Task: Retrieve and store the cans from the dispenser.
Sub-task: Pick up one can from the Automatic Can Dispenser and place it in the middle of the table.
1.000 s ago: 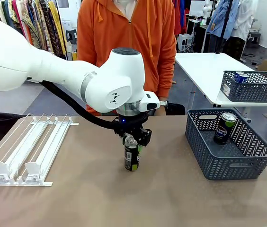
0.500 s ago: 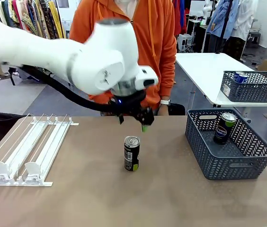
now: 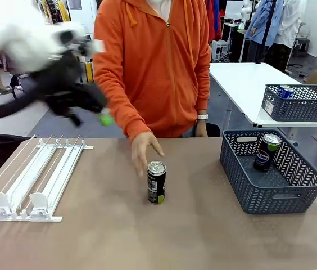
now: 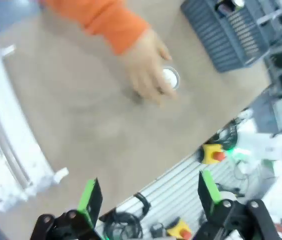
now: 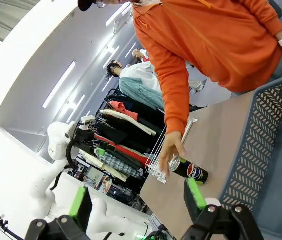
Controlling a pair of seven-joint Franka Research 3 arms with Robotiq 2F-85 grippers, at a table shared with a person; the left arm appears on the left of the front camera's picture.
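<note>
While the person's hand point(image 3: 145, 149) hovers just behind and above it, a dark can point(image 3: 156, 182) stands upright on the desk point(image 3: 147, 236), between the dispenser point(image 3: 35, 177) and the grey basket point(image 3: 271, 174). Another can point(image 3: 266, 152) stands inside that basket. Left pincer point(image 4: 148, 192) hangs released, high above the dispenser side. Right pincer point(image 5: 137, 197) is released too, grasping nothing, off to the side of the basket.

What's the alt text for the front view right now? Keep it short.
A person's hand reaches down to a dark can standing upright mid-table. The left gripper, open and empty, is lifted above the white dispenser. At right, a grey basket holds another can.
</note>
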